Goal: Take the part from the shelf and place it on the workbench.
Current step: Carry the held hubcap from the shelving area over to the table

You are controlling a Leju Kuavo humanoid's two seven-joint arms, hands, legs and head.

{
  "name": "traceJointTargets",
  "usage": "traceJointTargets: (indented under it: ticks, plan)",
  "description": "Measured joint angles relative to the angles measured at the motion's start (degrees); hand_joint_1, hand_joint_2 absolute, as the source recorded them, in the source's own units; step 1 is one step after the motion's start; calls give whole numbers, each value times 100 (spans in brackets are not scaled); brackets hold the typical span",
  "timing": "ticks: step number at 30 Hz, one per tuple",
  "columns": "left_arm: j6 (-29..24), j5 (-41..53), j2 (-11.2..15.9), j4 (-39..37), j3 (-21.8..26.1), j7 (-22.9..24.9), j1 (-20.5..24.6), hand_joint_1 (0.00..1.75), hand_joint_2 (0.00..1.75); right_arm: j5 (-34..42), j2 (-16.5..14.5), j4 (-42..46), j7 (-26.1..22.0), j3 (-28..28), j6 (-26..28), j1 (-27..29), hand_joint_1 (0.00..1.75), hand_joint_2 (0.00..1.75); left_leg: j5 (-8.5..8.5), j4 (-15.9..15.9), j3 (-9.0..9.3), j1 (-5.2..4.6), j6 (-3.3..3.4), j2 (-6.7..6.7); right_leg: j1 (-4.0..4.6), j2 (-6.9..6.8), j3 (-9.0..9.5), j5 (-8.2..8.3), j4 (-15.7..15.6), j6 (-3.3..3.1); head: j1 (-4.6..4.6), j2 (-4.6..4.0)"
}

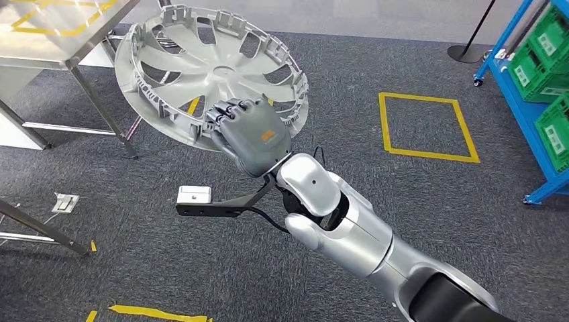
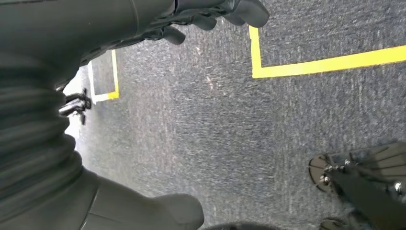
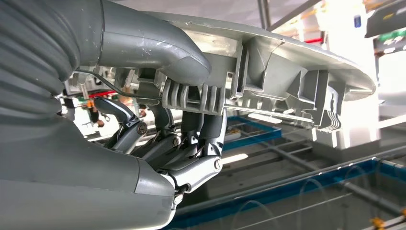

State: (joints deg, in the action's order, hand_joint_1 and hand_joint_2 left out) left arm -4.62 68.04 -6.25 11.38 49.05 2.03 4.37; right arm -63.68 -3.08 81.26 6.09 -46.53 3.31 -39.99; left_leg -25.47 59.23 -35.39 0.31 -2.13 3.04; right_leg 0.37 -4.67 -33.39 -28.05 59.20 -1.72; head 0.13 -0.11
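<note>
Right hand, at the end of the silver right arm, grips the rim of a silver-grey wheel cover: fingers curl over the cover's ribbed inner face, and the right wrist view shows the thick grey thumb pressed on one side of the rim with the darker fingers hooked under the clip-lined edge of the wheel cover. The cover is held clear of the floor, tilted, its clipped back facing the head camera, in the air just beside the near right corner of a metal bench. Its far edge overlaps the bench's leg in the head view; whether it touches the bench cannot be told. The bench top carries yellow tape lines.

Left hand hangs over grey carpet, thumb and dark fingers apart with nothing between them.

On the carpet, a yellow tape square lies well apart from the cover. A blue shelf rack at the right edge of the head view holds green crates. A small white plate lies on the floor near the bench's legs.
</note>
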Motion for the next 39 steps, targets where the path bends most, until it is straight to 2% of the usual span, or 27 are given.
traceJointTargets:
  ticks: [2, 6, 7, 8, 10, 11, 12, 13, 14, 15, 16, 17, 19, 20, 22, 24, 25, 26, 27, 28, 30, 32, 33, 35, 37, 39]
  plan:
    - [-9, -16, -1, -1, 1, -2, -7, 0, 175, -1, -10, 0, -7, 0, -4, -10, 175, 175, -14, -16, -7, -13, 80, -66, 19, -66, 5, -13, 4, 33, 14, 0]
    - [-10, -19, -1, -2, 3, -1, -20, 0, 175, -2, -23, 0, -4, 0, -7, -13, 175, 175, -10, -22, -5, -12, 117, -121, 14, -97, 18, -29, 4, 68, 13, 0]
    - [-16, -33, 2, -1, 9, -1, -23, 0, 175, -4, -33, 0, -2, 0, -11, -18, 175, 175, -1, -31, 3, 0, 151, -169, -2, 9, -34, -119, 137, 100, 15, 0]
    - [-26, -51, 4, 0, 25, -1, -24, 0, 175, -8, -42, -3, -5, 0, -18, -23, 175, 175, 8, -38, 8, 13, 188, -240, -19, 137, -185, -294, 470, 135, 18, 1]
    - [-46, -101, 11, 2, 67, -7, -24, 0, 175, -16, -53, -15, -40, -1, -30, -30, 175, 175, 17, -37, 10, 30, 243, -407, -44, 400, -624, -678, 1366, 183, 25, 1]
    - [-50, -115, 15, 3, 88, -11, -24, 0, 175, -16, -52, -26, -64, -1, -33, -32, 175, 175, 16, -29, 7, 28, 247, -483, -45, 426, -788, -736, 1655, 180, 25, 1]
    - [-51, -127, 20, 3, 101, -15, -26, 0, 175, -13, -52, -37, -84, -2, -33, -38, 175, 175, 14, -20, 8, 28, 246, -553, -45, 435, -808, -641, 1638, 168, 25, 0]
    - [-51, -133, 23, 3, 113, -16, -29, 0, 175, -8, -52, -49, -96, -2, -32, -49, 175, 175, 13, -12, 9, 29, 243, -623, -46, 459, -713, -451, 1387, 149, 25, 0]
    - [-51, -135, 25, 3, 123, -17, -30, 0, 175, -1, -52, -58, -105, -2, -32, -68, 175, 175, 12, -5, 9, 31, 236, -691, -48, 524, -536, -223, 979, 123, 25, 0]
    - [-51, -136, 24, 2, 131, -19, -31, 0, 175, 3, -52, -64, -113, -2, -31, -89, 175, 175, 12, 3, 3, 27, 217, -751, -47, 613, -358, -62, 583, 103, 22, 1]
    - [-51, -136, 24, 2, 137, -21, -32, 0, 175, 6, -53, -68, -124, -2, -30, -110, 175, 175, 16, 7, -7, 26, 190, -803, -45, 679, -225, 40, 286, 88, 22, 1]
    - [-51, -136, 25, 2, 140, -25, -34, 0, 175, 8, -55, -69, -132, -2, -29, -128, 175, 175, 21, 3, -18, 28, 155, -847, -38, 723, -153, 73, 122, 77, 20, 1]
    - [-51, -137, 31, 0, 145, -30, -49, 0, 175, 8, -64, -71, -140, -2, -28, -161, 175, 175, 44, -30, -36, 44, 68, -928, -24, 670, -126, 81, 60, 39, 21, 0]
    - [-51, -137, 37, -1, 148, -32, -58, 0, 175, 8, -75, -73, -136, -2, -28, -177, 175, 175, 40, -27, -48, 51, 35, -904, -27, 624, -110, 101, 34, 2, 19, 0]
    - [-51, -137, 45, -3, 152, -32, -64, 0, 175, 8, -98, -78, -130, -2, -28, -205, 175, 175, -107, 191, -167, 41, -19, -685, -45, 524, -82, 144, -27, -76, 8, 0]
    - [-51, -137, 46, -4, 152, -32, -56, 0, 175, 7, -107, -93, -129, -2, -28, -213, 175, 175, -459, 848, -471, 39, -63, -432, -38, 417, -76, 148, -44, -120, -2, 0]
    - [-51, -137, 46, -4, 152, -32, -52, 0, 175, 7, -107, -104, -132, -2, -28, -211, 175, 175, -616, 1226, -644, 44, -87, -388, -33, 358, -76, 142, -42, -129, 0, 0]
    - [-51, -136, 48, -4, 152, -32, -54, 0, 175, 6, -107, -115, -134, -2, -29, -209, 175, 175, -688, 1481, -758, 49, -104, -369, -30, 300, -76, 136, -39, -132, -1, 0]
    - [-51, -136, 50, -4, 152, -32, -57, 0, 175, 6, -107, -123, -137, -2, -29, -207, 175, 175, -655, 1540, -777, 52, -116, -356, -30, 246, -75, 130, -35, -130, -1, 1]
    - [-51, -136, 54, -3, 152, -32, -60, 0, 175, 7, -107, -127, -139, -2, -29, -207, 175, 175, -521, 1360, -678, 54, -122, -333, -33, 198, -75, 123, -28, -120, -1, 1]
    - [-51, -137, 58, -3, 152, -32, -56, 0, 175, 8, -108, -129, -142, -2, -29, -208, 175, 175, -187, 584, -268, 43, -112, -164, -25, 104, -75, 91, 6, -78, -4, 2]
    - [-51, -137, 56, -2, 152, -32, -44, 0, 175, 8, -109, -130, -146, -3, -30, -213, 175, 175, -34, 60, -4, 22, -34, -34, 8, 21, -81, 60, 39, -21, 7, 1]
    - [-51, -137, 53, -2, 152, -32, -42, 0, 175, 8, -109, -130, -148, -4, -30, -216, 175, 175, -41, 10, 10, 10, 14, -31, 27, -14, -82, 55, 45, 3, 13, 1]
    - [-51, -136, 54, -2, 152, -32, -49, 0, 175, 8, -113, -129, -148, -4, -29, -225, 175, 175, -11, 4, -4, 19, 96, -145, 23, -79, -80, 40, 51, 53, 20, 0]
    - [-51, -136, 54, -2, 152, -32, -52, 0, 175, 8, -119, -129, -146, -4, -28, -232, 175, 175, 14, -13, 1, 42, 170, -241, -9, 65, -157, -112, 262, 120, 23, 0]
    - [-51, -137, 56, -1, 152, -32, -45, 0, 175, 8, -114, -133, -144, -4, -28, -232, 175, 175, 28, -20, 0, 59, 218, -337, -41, 325, -451, -450, 922, 174, 30, 1]
